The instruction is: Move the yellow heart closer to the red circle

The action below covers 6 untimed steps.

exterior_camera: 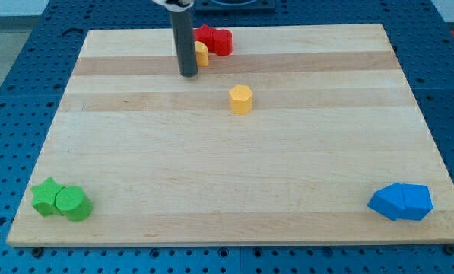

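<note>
My tip (188, 74) rests on the board near the view's top, left of centre. Just right of the rod, and partly hidden by it, is a small yellow block (202, 53) whose shape I cannot make out. It touches a cluster of two red blocks (214, 39) right above it; their shapes are unclear. A second yellow block (241, 100), roughly hexagonal, stands alone below and to the right of my tip, well apart from it.
A green star (46, 195) and a green circle (74, 204) touch each other at the view's bottom left. Two blue blocks (400, 202) sit together at the bottom right. The wooden board (227, 175) lies on a blue perforated table.
</note>
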Tool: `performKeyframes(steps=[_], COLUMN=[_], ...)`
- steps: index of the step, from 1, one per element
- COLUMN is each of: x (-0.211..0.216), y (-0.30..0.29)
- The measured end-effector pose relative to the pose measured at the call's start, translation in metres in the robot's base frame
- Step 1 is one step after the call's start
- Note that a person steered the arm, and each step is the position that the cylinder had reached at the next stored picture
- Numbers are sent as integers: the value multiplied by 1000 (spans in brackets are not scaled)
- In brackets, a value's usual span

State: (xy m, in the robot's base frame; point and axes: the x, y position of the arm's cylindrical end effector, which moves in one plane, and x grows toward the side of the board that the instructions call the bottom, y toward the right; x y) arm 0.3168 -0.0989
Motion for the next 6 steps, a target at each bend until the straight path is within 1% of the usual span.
performKeyframes(steps=[1,4,5,6], x=[-7,-30,-30,6], y=[-2,29,39,33])
